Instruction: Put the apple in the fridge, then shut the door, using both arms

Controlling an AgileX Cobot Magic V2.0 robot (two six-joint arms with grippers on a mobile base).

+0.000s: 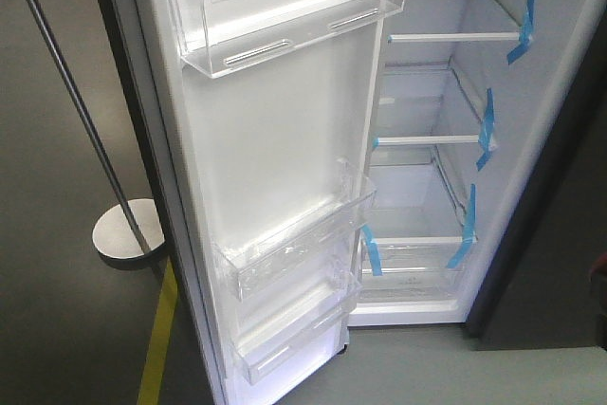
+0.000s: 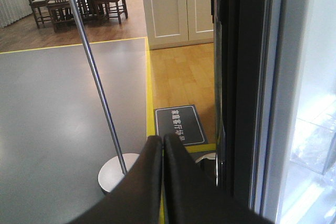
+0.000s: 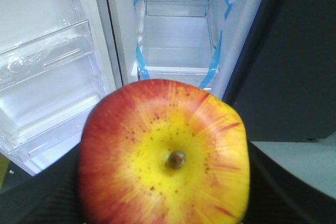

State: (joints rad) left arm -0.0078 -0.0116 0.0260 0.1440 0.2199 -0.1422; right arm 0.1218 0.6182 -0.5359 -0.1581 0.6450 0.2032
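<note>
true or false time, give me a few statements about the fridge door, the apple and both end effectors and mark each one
1. The tall dark-grey fridge door, white inside, stands open. True.
2. The round red-and-yellow apple lies on a glass shelf. False: the right end effector holds it in front of the open fridge, and the shelves in view are bare.
3. The left end effector is shut with nothing between its fingers. True.
4. The clear plastic door bins hold bottles. False: they are empty.
5. Blue tape strips sit at the shelf fronts. True.
</note>
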